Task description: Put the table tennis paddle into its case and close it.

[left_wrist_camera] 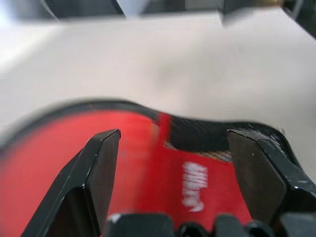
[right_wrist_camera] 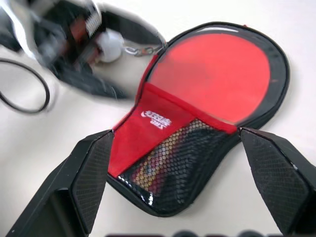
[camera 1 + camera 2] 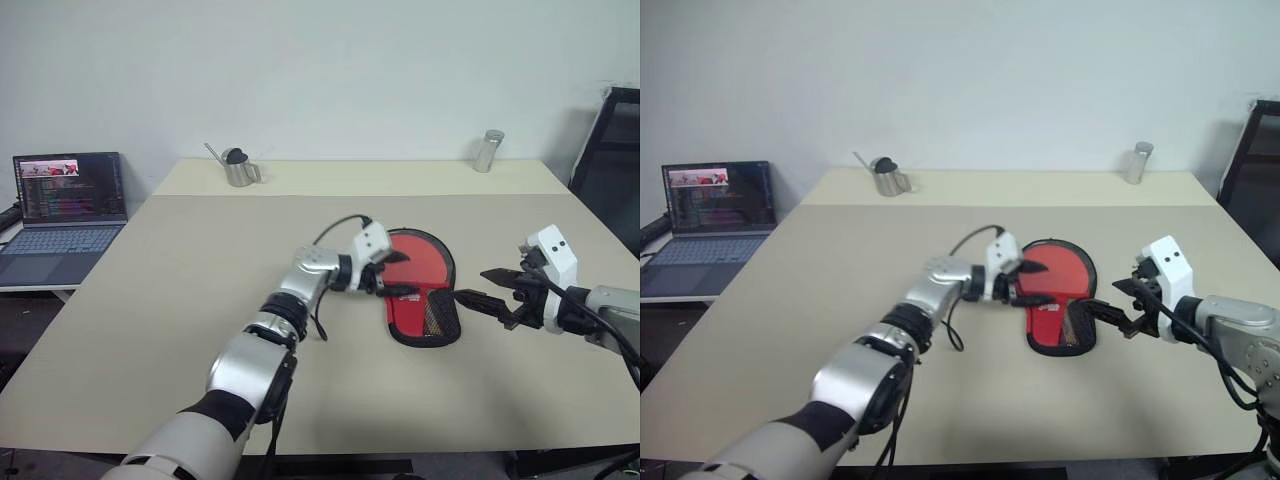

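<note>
**Paddle seated in open case, both grippers empty**

Case point(image 2: 197, 148) lies flat on the counter point(image 3: 200, 300), red side up, mesh pocket and white logo at its narrow end; the round red face of the table tennis paddle point(image 2: 212, 74) shows inside the wide end, ringed by the black edge of the case, so the paddle appears to be in place and the closing not yet done. The left gripper point(image 3: 392, 275) hovers at the case's left edge near the neck, fingers spread wide with nothing between them; the right gripper point(image 3: 480, 300) stands just beside the narrow end, fingers likewise wide apart and empty.

Risks, as judged: the soft pouch may slide across the smooth counter if one gripper pulls while the other fails to pin it; a finger catching the mesh pocket could lift the case and tip the paddle out; the zip pull cannot be made out, so a grasp at the rim may miss it.

Count: one paddle; one case; two grippers; two metal vessels at the far edge, a jug point(image 3: 238, 168) and a canister point(image 3: 488, 150); one laptop point(image 3: 65, 215) off to the left.
</note>
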Controlling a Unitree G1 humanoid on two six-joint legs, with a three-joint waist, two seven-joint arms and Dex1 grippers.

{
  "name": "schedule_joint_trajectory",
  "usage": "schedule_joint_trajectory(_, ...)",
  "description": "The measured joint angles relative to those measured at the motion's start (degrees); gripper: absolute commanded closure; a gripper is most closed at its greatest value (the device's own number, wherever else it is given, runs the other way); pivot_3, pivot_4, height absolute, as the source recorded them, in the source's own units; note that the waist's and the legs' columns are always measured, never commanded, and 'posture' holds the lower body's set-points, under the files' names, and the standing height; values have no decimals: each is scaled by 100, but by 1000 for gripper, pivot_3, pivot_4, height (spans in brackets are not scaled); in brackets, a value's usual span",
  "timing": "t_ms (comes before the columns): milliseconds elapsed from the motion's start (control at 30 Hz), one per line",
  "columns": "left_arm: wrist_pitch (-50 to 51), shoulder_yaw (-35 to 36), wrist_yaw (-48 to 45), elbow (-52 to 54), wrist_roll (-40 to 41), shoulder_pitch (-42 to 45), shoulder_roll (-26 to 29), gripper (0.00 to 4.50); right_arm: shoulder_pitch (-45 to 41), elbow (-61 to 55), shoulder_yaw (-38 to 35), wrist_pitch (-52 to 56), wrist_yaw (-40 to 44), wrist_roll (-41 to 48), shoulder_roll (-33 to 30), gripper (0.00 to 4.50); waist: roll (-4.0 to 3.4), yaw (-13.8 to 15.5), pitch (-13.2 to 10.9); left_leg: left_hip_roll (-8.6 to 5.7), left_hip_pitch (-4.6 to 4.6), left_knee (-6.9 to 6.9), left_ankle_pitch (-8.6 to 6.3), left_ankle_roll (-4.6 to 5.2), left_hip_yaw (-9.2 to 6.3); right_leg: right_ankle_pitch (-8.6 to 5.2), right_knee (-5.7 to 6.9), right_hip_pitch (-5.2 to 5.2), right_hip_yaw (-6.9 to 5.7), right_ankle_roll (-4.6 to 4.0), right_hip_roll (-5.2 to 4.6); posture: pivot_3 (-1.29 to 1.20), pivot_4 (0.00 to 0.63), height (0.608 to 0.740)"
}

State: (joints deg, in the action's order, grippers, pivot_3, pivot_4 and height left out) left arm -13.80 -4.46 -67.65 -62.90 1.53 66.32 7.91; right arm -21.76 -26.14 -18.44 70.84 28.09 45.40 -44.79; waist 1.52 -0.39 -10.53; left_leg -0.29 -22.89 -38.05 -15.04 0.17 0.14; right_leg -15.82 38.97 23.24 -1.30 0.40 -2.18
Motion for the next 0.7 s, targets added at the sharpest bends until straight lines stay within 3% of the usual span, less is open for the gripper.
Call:
schedule_joint_trajectory(167,562,295,-301,1142,382,-497,884,757,-198,898,130,-273,-175,-313,294,51,-2,3,1,0,0,-2,0,-1,1,0,1,0,3,-1,-1,0,150,740)
schedule_joint_trajectory(467,2282,498,-27,4097,1037,-1727,1654,757,-756,2572,995,-1446,-25,-1313,712,51,-3,26,2,-1,-2,-4,1,-1,1,1,1,1,5,-1,-7,0,150,740)
schedule_joint_trajectory(700,2838,497,301,4720,1219,-2069,1940,757,-833,3409,1391,-1992,360,-1792,823,51,-3,26,2,-1,-2,-5,1,-1,3,1,2,1,5,-2,-8,0,150,740)
